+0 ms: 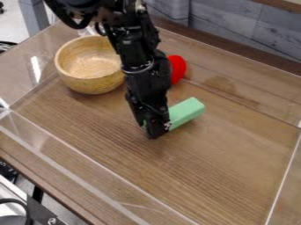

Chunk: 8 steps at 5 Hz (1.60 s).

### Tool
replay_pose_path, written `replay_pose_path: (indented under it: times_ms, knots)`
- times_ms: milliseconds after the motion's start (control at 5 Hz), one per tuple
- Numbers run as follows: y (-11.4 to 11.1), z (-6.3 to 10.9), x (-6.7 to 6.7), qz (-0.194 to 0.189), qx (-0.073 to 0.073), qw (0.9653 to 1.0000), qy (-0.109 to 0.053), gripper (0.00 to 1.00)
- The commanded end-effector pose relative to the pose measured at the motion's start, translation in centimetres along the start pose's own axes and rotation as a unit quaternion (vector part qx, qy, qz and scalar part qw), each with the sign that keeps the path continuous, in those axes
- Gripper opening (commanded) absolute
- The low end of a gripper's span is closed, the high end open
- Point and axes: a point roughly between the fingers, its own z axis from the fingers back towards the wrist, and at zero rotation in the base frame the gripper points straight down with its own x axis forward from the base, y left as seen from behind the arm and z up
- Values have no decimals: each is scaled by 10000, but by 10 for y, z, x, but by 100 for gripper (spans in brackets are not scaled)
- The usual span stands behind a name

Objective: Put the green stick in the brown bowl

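The green stick [185,112] is a mint-green bar near the middle of the wooden table, its near end caught between the fingers of my gripper [156,128]. The gripper points almost straight down and is shut on that end; the stick's far end angles up to the right. Whether the stick still touches the table I cannot tell. The brown bowl [86,64], round and tan with a pale speckled inside, stands to the upper left, apart from the gripper. It holds nothing.
A red strawberry-like toy [177,67] lies just behind the arm, between bowl and stick. Clear plastic walls [70,149] ring the table along the front and sides. Bare wood stretches to the right and front.
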Motion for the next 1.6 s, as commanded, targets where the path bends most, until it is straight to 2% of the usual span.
replay_pose_path:
  times_ms: [0, 200, 1400]
  knots:
    - [4, 14, 7, -15, 141, 9996, -235, 0]
    - [3, 14, 7, -10, 119, 9997, -220, 0]
    - [10, 19, 11, 57, 28, 9992, -398, 0]
